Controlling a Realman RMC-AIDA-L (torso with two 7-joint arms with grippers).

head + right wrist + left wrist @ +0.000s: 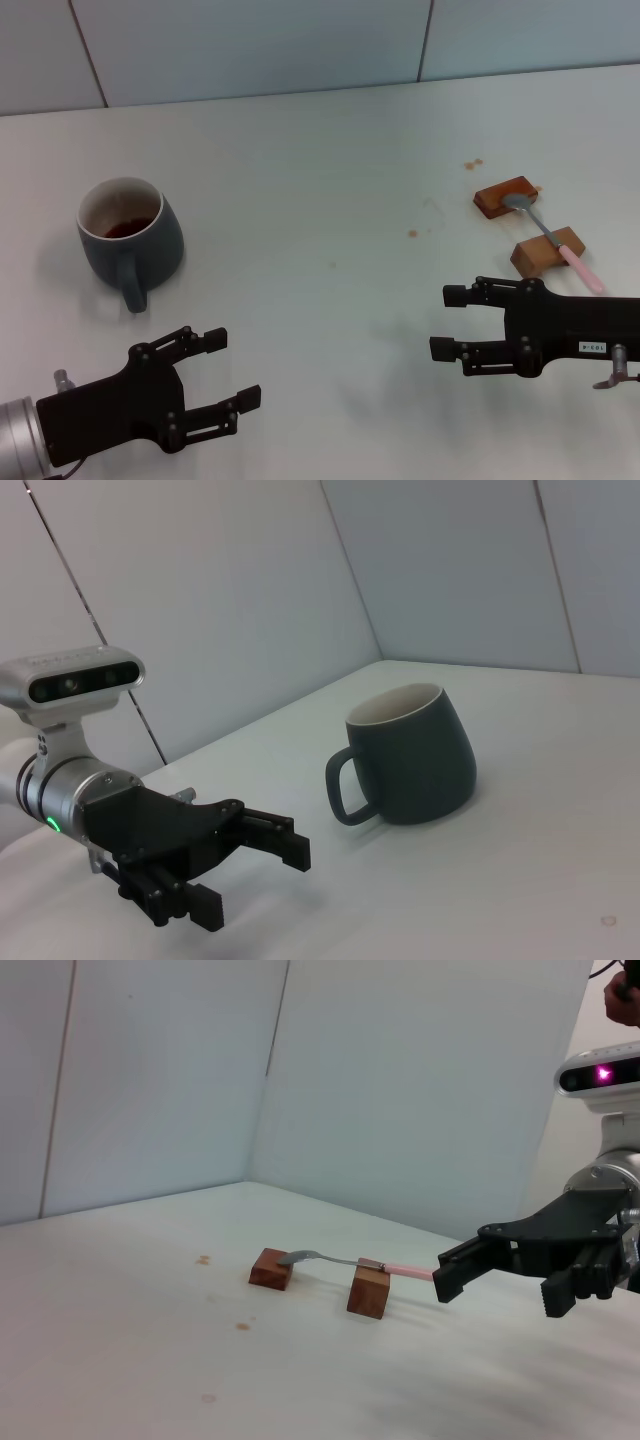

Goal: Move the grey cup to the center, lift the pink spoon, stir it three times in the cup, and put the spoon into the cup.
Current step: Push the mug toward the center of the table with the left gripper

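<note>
Left gripper (pixel 222 378) near round blue-grey mug (pixel 128 237), right gripper near pink spoon; fingers wide, holding nothing.

left arm (pixel 40 435): cut off at lower-left frame edge
right arm (pixel 600 345): cut off at right edge
pink spoon (pixel 345 1259): handle end visible near right gripper (pixel 495 1285)

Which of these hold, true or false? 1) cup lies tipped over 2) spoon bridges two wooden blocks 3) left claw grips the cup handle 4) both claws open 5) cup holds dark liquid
1) False: the grey cup stands upright.
2) True: the pink spoon rests across two wooden blocks.
3) False: the left claw is near the robot, apart from the cup and empty.
4) True: the right claw is open too.
5) True: dark liquid sits at the bottom.
</note>
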